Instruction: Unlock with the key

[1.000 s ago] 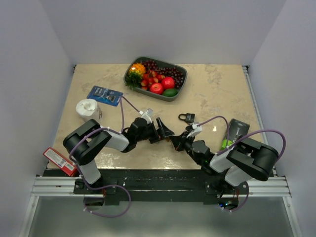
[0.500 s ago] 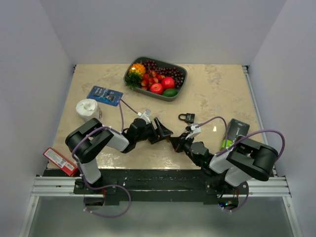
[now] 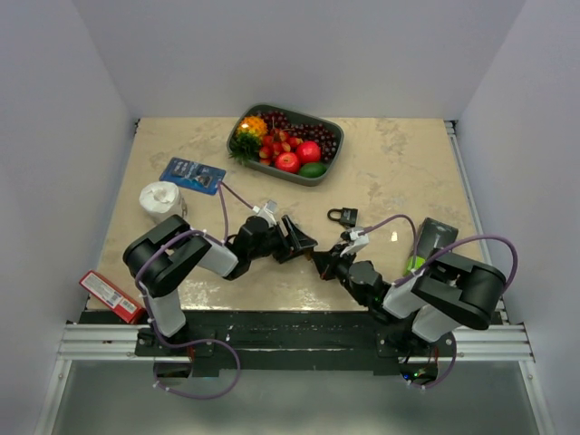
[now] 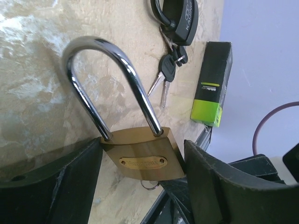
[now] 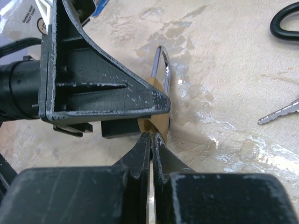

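A brass padlock with a tall silver shackle [image 4: 142, 161] is held up off the beige marbled tabletop [image 3: 399, 159], near its front edge and between the two arms. The left gripper [image 4: 143, 149] has its black fingers [image 4: 56, 186] spread to either side of the brass body. The body's flanks are held between their inner faces. The right gripper [image 5: 152, 136] is pinched together, its tips against the bottom of the brass body. A small silver ring [image 4: 148, 185] shows just under that bottom, but what hangs from it is hidden.

Near the back edge sits a dark grey rectangular tray [image 3: 304, 115]. It holds an orange fruit [image 3: 253, 125], dark purple grapes [image 3: 313, 133], two red apples [image 3: 299, 157], a green fruit [image 3: 313, 169] and some green leaves [image 3: 241, 147].

Just beyond the grippers lies a small black padlock [image 3: 343, 216] with two black-headed silver keys [image 4: 164, 77] beside its body. A green-and-black carton [image 4: 211, 84] lies to the right
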Motion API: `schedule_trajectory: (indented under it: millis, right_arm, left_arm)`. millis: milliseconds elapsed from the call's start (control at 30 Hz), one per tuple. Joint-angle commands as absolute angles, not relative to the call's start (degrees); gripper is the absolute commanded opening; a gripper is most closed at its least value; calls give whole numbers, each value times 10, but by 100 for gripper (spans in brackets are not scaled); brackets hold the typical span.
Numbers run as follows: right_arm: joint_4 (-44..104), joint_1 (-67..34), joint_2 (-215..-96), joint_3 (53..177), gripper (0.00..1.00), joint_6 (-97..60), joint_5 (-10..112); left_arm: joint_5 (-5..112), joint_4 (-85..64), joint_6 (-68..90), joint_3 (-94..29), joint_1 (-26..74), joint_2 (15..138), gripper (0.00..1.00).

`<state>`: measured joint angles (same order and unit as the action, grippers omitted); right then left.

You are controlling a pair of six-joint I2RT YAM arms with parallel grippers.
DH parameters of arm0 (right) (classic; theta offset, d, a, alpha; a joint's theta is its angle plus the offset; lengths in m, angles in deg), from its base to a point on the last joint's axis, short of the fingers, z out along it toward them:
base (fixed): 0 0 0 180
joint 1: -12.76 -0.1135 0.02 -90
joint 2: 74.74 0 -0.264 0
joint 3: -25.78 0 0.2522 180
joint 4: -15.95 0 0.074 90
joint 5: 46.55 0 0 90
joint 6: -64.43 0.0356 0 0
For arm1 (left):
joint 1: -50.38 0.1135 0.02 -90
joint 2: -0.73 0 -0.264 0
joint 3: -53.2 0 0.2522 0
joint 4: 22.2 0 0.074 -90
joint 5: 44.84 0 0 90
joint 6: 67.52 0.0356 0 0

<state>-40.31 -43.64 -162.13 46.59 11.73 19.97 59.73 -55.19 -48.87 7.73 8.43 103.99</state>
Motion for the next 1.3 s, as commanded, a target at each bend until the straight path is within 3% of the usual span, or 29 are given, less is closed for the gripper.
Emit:
schedule_trajectory:
  millis: [0, 133, 267, 933, 1267]
  right_arm:
    - [-448, -447, -1643, 478, 0, 128, 214]
    - [-463, -448, -1649, 474, 0, 137, 211]
    - [-470, -447, -1648, 469, 0, 149, 211]
    - [-538, -399, -1647, 438, 0, 248, 290]
    - [-590, -368, -1687, 425, 0, 286, 336]
  left_arm:
    - [582, -530, -490, 65, 85, 1054, 35]
    - [581, -529, -488, 65, 85, 1051, 13]
    - [589, -548, -488, 72, 84, 1055, 0]
    - [637, -736, -468, 160, 84, 1018, 0]
    - [649, -746, -441, 177, 85, 997, 0]
